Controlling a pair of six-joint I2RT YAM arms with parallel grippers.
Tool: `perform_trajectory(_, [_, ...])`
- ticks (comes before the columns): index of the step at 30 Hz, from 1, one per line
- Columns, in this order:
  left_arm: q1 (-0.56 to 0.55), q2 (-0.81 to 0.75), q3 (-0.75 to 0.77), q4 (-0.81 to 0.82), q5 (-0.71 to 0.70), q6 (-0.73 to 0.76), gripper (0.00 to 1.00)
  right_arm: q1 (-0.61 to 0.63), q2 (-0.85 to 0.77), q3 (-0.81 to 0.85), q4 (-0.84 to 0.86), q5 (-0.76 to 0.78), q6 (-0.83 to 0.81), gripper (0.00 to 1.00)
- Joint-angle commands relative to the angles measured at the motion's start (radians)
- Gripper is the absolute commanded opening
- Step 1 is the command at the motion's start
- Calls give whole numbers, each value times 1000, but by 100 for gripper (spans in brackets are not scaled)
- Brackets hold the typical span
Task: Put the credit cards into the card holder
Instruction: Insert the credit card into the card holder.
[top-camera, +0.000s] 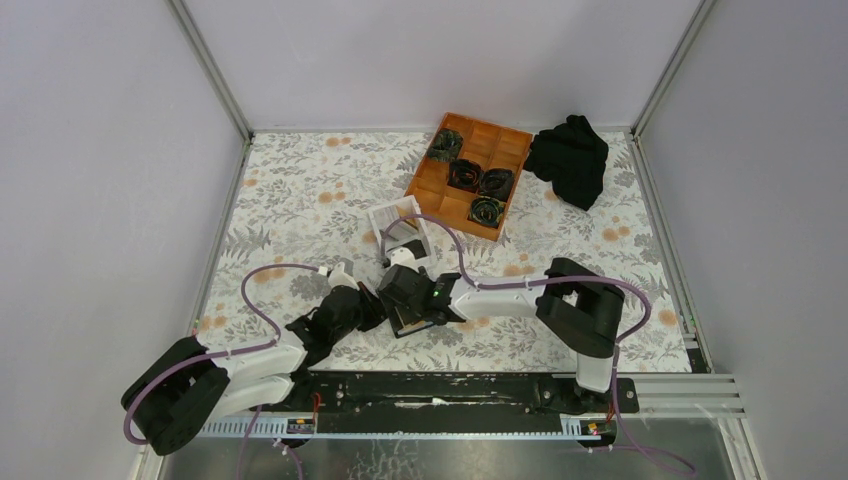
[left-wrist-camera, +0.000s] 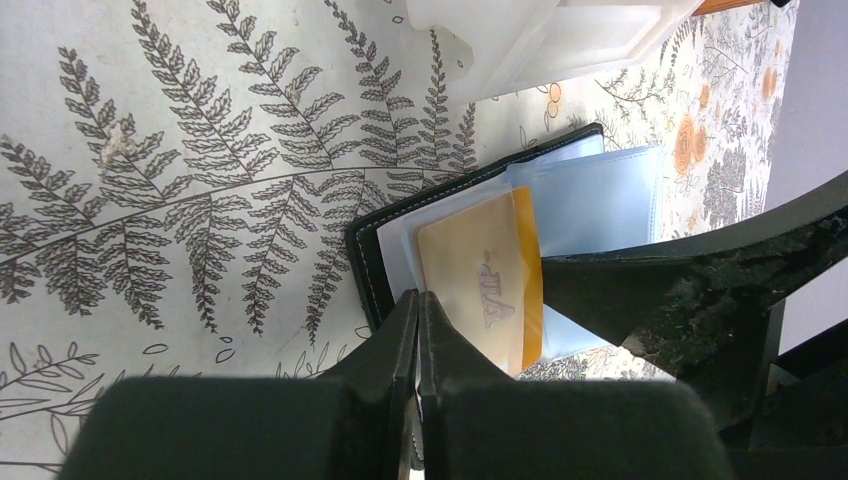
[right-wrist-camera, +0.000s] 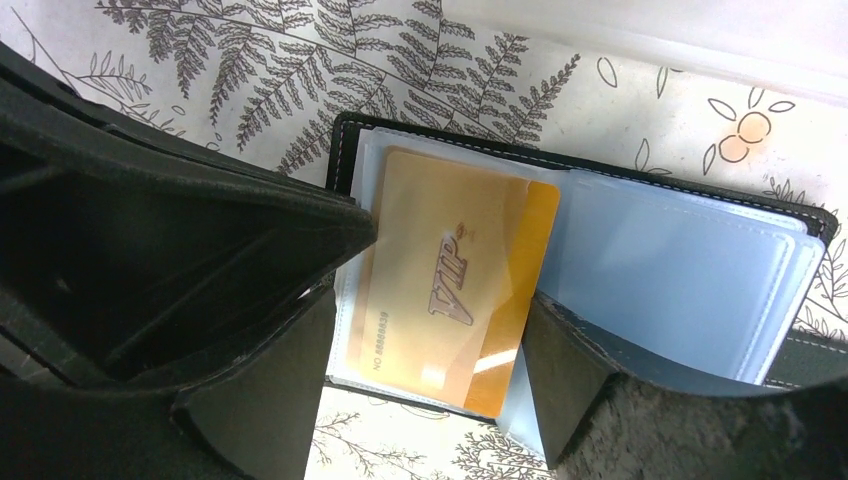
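The black card holder (top-camera: 404, 283) lies open on the table, its black stitched edge in the left wrist view (left-wrist-camera: 364, 255) and right wrist view (right-wrist-camera: 343, 150). An orange-tan "VIP" credit card (right-wrist-camera: 450, 290) sits mostly inside a clear sleeve, one orange strip uncovered (left-wrist-camera: 530, 290). Light-blue leaves (right-wrist-camera: 670, 270) fill the other half; I cannot tell whether a card is in them. My left gripper (left-wrist-camera: 418, 298) is shut at the sleeve's edge, seemingly pinching it. My right gripper (right-wrist-camera: 430, 308) is open, one finger on each side of the card.
A white open-topped box (top-camera: 400, 228) stands just behind the card holder. An orange wooden compartment tray (top-camera: 430, 180) with dark rolled items is at the back, with a black cloth (top-camera: 570, 160) to its right. Both arms crowd together near the front middle.
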Motion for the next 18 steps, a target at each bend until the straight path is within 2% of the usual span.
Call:
perform_trajectory(1, [-13, 3, -17, 2, 2, -1, 3, 27, 66, 34, -69, 25, 3, 74])
perform_trajectory(7, [-18, -13, -23, -9, -2, -4, 3, 36, 105, 62, -103, 61, 18, 74])
perform_trajectory(18, [-23, -24, -37, -9, -4, -12, 4, 62, 152, 114, -171, 139, 38, 65])
